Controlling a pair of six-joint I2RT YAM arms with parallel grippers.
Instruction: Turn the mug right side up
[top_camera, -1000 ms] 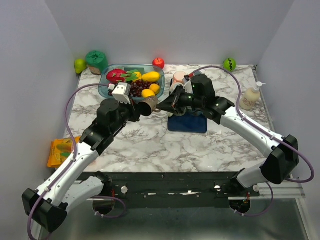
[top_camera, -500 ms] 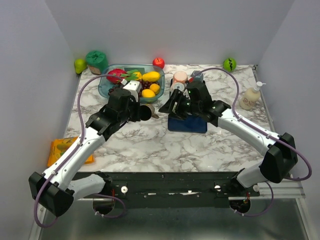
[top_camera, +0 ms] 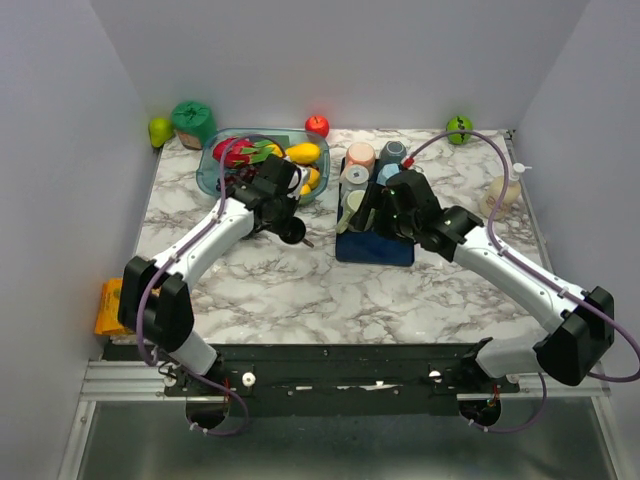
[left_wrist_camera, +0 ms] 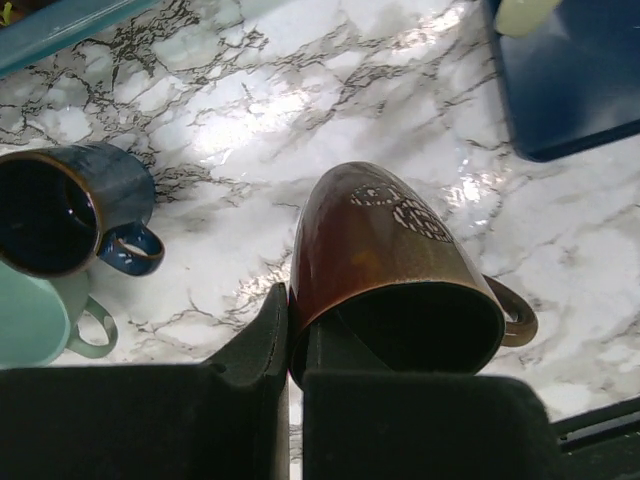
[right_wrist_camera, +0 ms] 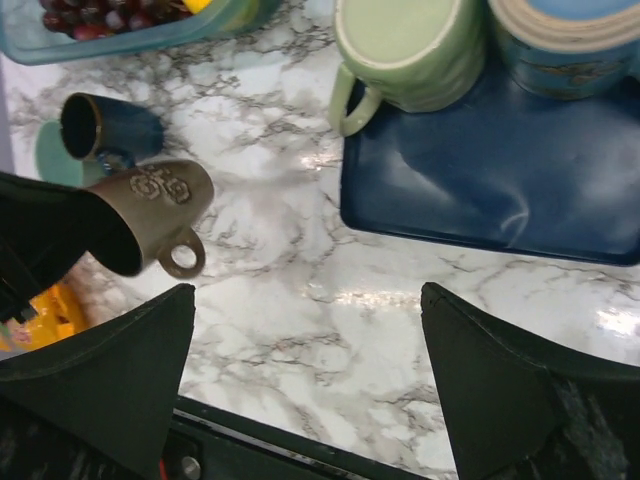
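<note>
Firmly pinched together, the fingers of the left gripper (left_wrist_camera: 296,335) clamp the rim of the brown mug (left_wrist_camera: 400,270), with the mug's wall between them. The mug hangs tilted on its side over the marble table (left_wrist_camera: 330,90), with its mouth toward the wrist and its base pointing away. Its handle (left_wrist_camera: 515,315) sticks out to one side. Its inside is dark, and nothing shows in it. Its base does not touch the table.

The right gripper (right_wrist_camera: 307,300) hovers near the navy mat (right_wrist_camera: 490,180), fingers spread wide with only bare marble between them.

Just beside the held mug, a dark blue mug (left_wrist_camera: 70,210) stands upright with its mouth open to view. Next to it is a mint green mug (left_wrist_camera: 30,315), cut off by the frame edge.

On the mat stands a pale green mug (right_wrist_camera: 410,45), with a blue patterned cup (right_wrist_camera: 565,40) beside it that is only half in view. Seen from overhead, a pink cup (top_camera: 361,155) stands at the mat's far end. These three stand upside down.

The teal bin (top_camera: 212,170) holds red fruit (top_camera: 228,150), yellow fruit (top_camera: 305,152) and dark grapes (right_wrist_camera: 100,15). The left arm hides part of its contents.
</note>
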